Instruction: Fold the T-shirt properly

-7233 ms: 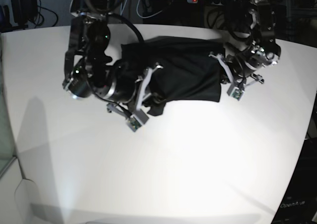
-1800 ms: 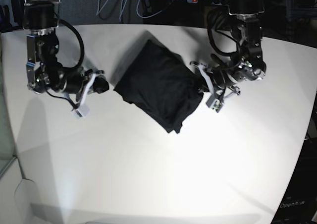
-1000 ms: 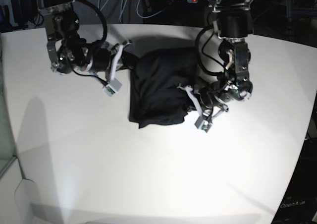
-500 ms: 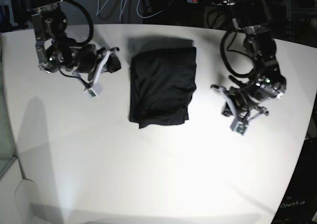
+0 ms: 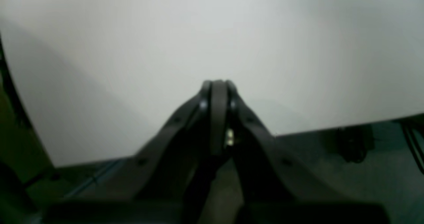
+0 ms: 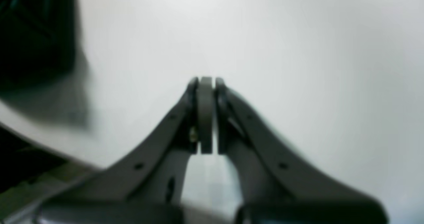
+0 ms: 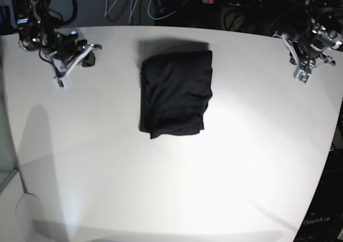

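The T-shirt lies folded into a dark, roughly rectangular packet in the middle of the white table, and nothing touches it. My right gripper hovers near the far left corner, well away from the shirt. In its wrist view the right gripper is shut and empty above bare table. My left gripper is near the far right corner, also far from the shirt. The left wrist view shows the left gripper shut with nothing in it.
Cables and a power strip run behind the table's far edge. The table edge and the floor below it show under the left gripper. A dark blurred patch fills the upper left of the right wrist view; I cannot tell what it is.
Both arms have drawn back from the shirt toward the table's far corners, the left arm the farthest. The shirt has stayed put as a folded packet since both grippers left it.
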### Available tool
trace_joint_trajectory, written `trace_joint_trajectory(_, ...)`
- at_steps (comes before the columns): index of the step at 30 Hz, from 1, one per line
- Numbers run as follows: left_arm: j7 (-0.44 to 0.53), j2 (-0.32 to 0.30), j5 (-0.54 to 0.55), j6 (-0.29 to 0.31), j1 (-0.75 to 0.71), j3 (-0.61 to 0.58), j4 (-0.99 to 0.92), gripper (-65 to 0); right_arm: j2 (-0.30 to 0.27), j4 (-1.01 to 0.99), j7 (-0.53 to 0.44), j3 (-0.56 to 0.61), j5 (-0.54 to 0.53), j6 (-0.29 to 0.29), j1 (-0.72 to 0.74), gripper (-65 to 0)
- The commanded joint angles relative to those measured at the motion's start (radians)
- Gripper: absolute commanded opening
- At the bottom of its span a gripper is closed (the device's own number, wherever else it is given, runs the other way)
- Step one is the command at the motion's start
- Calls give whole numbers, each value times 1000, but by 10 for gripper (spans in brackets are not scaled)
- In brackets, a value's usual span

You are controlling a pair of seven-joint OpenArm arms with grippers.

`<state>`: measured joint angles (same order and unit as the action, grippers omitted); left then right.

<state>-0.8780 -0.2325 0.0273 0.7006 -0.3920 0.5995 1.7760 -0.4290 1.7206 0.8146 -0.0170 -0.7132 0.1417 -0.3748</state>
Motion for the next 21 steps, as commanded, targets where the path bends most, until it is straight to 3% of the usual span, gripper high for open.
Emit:
trace_joint_trajectory(1,10,-12,6,-2,-23,23,18,-650,-14,55,-21,-25,-27,-37,-22,-650)
trace_joint_trajectory(5,10,-11,6,-2,-71,49,18,-650,-14,218,-21,-71,-27,-101,-131,-650)
trace_joint_trajectory(10,15,-11,4,-2,-140,49,3,-650,-8,252,-24,-99,-27,-109,-231,-650)
trace_joint_trajectory(15,136,17,-7,-2,-221,35,-11,-650,-8,246,-154,-143,-27,-112,-401,-650)
trace_joint_trajectory(21,260,112,-228,-2,-215,-5,-127,-650,17,181,-301,-143,13,-112,-537,-650)
